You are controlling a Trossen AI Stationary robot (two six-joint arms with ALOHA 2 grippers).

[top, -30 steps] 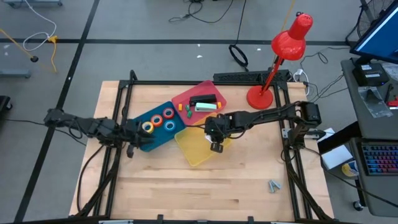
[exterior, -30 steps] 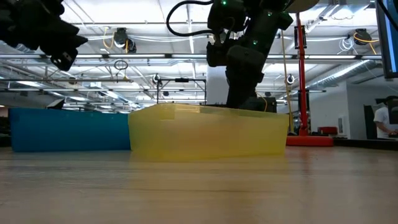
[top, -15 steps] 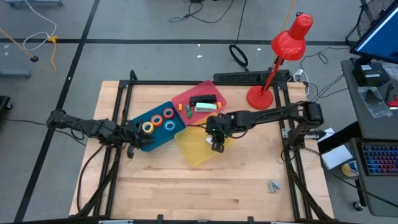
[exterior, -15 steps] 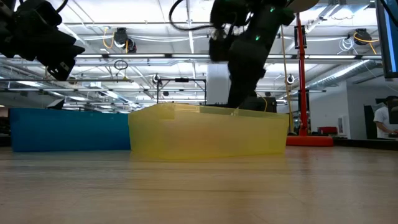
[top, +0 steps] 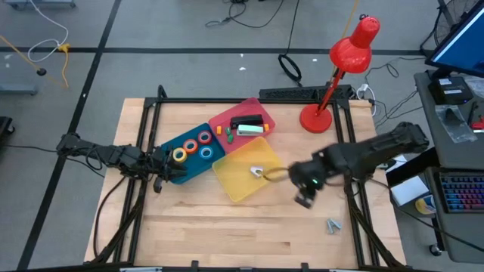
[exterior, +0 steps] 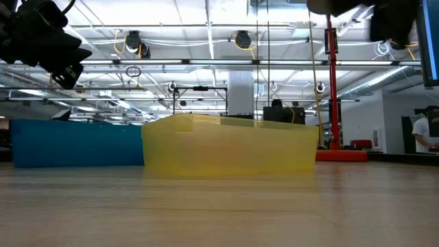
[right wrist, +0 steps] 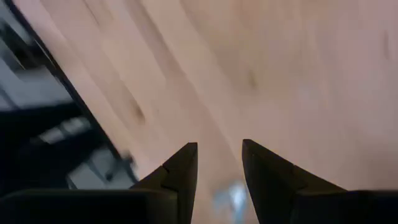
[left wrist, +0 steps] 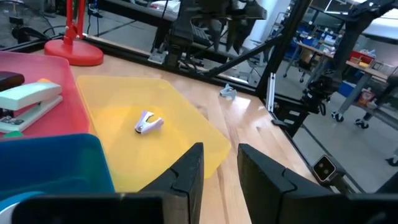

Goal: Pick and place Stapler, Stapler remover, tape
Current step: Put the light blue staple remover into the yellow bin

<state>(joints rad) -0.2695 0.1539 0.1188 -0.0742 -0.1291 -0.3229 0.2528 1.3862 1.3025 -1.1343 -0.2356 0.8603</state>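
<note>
The silver stapler remover lies on the floor of the yellow tray and also shows in the left wrist view. The pale green and black stapler lies in the red tray. The yellow, orange, red and blue tape rolls lie flat in the blue tray. My left gripper hovers mostly shut at the blue tray's left end. My right gripper is open above bare wood right of the yellow tray.
A small metal piece lies on the wood near the table's right near corner. A red desk lamp stands at the far right. Black frame rails run along the table's left and right sides. Bare wood lies near the yellow tray.
My right gripper has swung away from above the yellow tray toward the table's right and near edge, fast enough to blur its wrist view. The stapler remover now shows lying in the yellow tray where that gripper stood.
</note>
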